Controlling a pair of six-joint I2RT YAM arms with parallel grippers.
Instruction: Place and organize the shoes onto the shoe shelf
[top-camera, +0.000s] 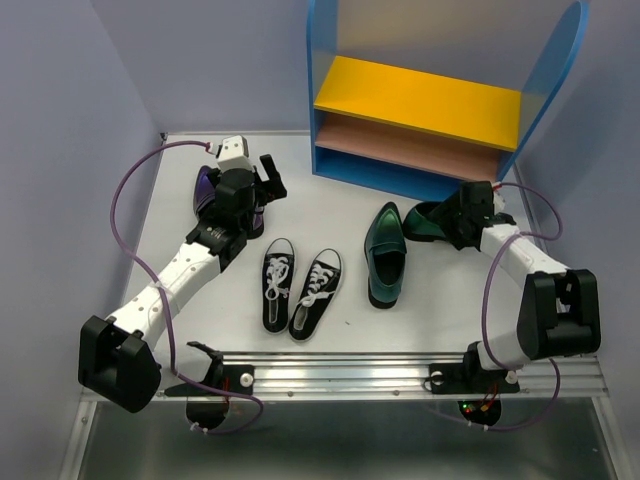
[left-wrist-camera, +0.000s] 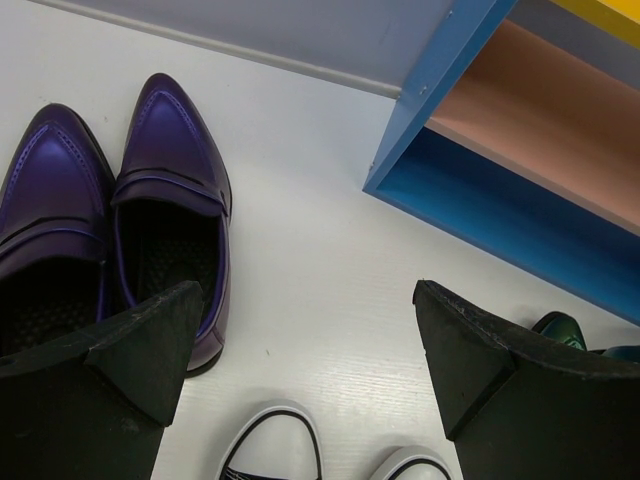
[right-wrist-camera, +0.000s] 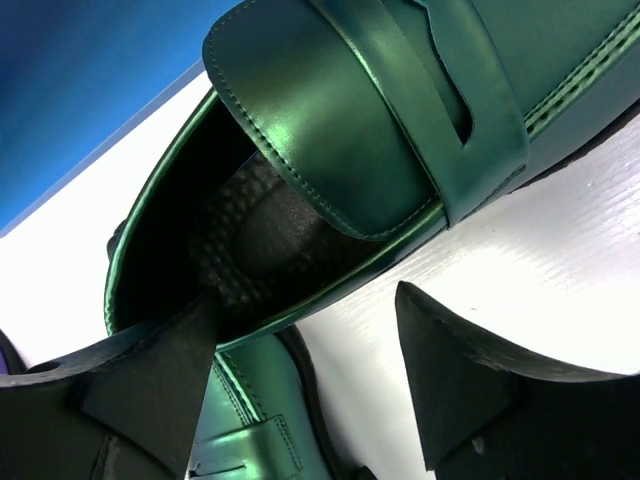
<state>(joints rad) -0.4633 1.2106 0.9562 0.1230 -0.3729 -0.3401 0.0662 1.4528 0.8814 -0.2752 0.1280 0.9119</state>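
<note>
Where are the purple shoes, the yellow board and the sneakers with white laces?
purple shoes (left-wrist-camera: 175, 140): left wrist view, toe of the picture-right shoe.
yellow board (top-camera: 420, 95): top view, middle of its surface.
sneakers (top-camera: 278, 278): top view, laces of the picture-left one.

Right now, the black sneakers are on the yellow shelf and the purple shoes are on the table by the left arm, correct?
Not quite. The black sneakers stand on the table, in front of the rack, not on the yellow shelf; the top view shows it. The purple shoes are on the table by the left arm, as you said.
</note>
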